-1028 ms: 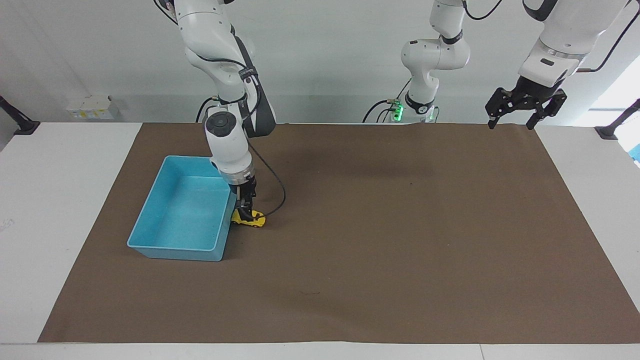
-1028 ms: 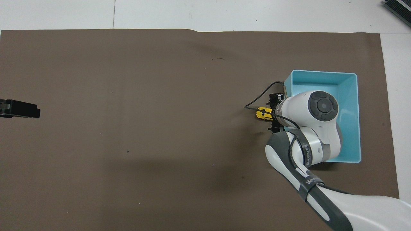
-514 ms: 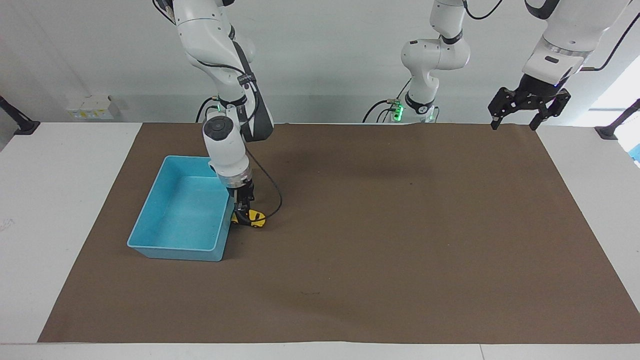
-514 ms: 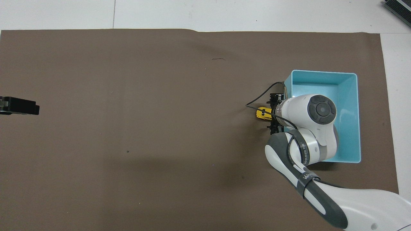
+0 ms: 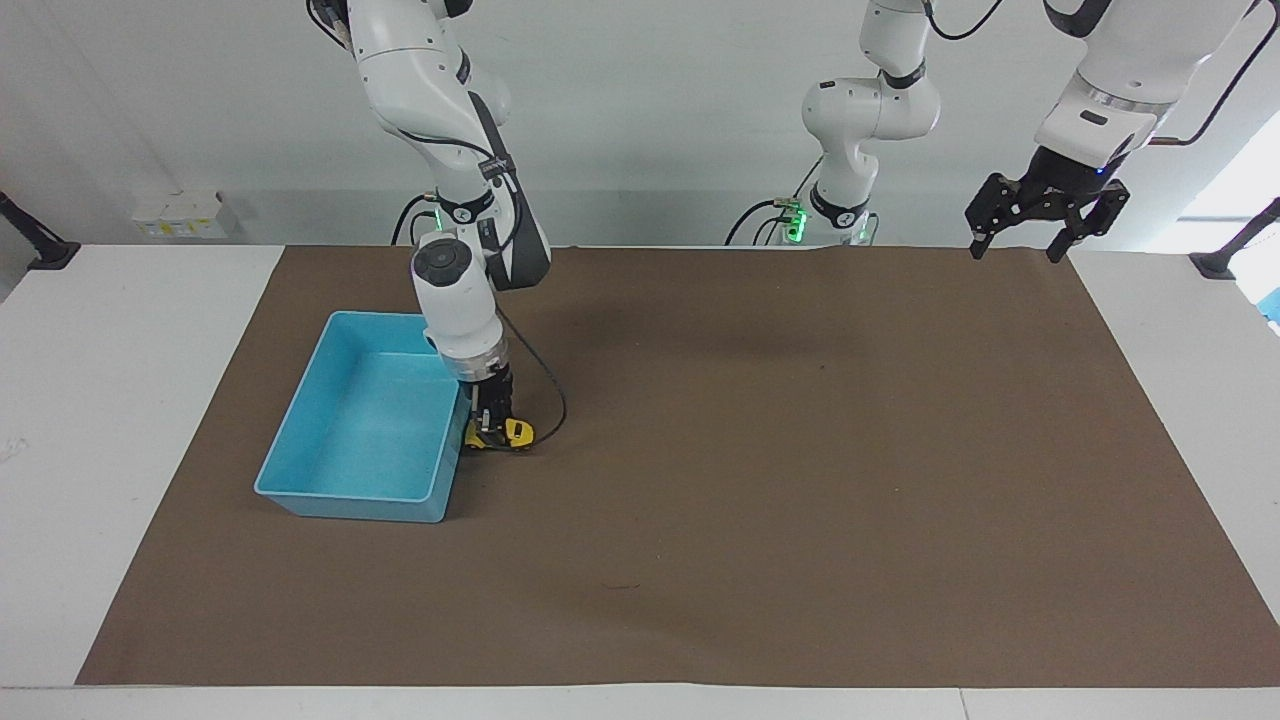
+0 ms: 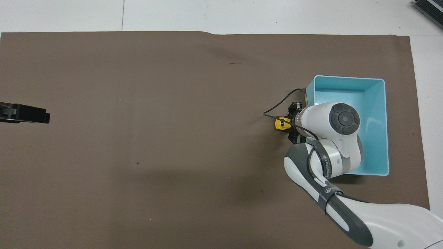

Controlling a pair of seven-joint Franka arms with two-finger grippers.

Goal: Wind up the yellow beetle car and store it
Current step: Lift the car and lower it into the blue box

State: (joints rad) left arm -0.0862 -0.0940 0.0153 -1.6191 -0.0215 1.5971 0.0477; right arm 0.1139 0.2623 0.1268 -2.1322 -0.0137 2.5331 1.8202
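The yellow beetle car (image 5: pixel 508 432) sits low at the brown mat, right beside the blue bin's (image 5: pixel 345 494) long wall on the side toward the table's middle. My right gripper (image 5: pixel 487 428) reaches straight down and is closing on the car, covering most of it. In the overhead view only the car's yellow end (image 6: pixel 281 123) shows past the right gripper (image 6: pixel 292 126), next to the bin (image 6: pixel 346 78). The bin holds nothing. My left gripper (image 5: pixel 1018 240) waits open, raised over the mat's edge at the left arm's end, and its tip shows in the overhead view (image 6: pixel 33 117).
A brown mat (image 5: pixel 800 480) covers most of the white table. A black cable (image 5: pixel 552 400) loops from the right wrist over the mat beside the car. A small dark mark (image 5: pixel 620 586) lies on the mat farther from the robots.
My right gripper has come down a little and begun to close around the car beside the bin. My left gripper has drifted a little toward the table's middle.
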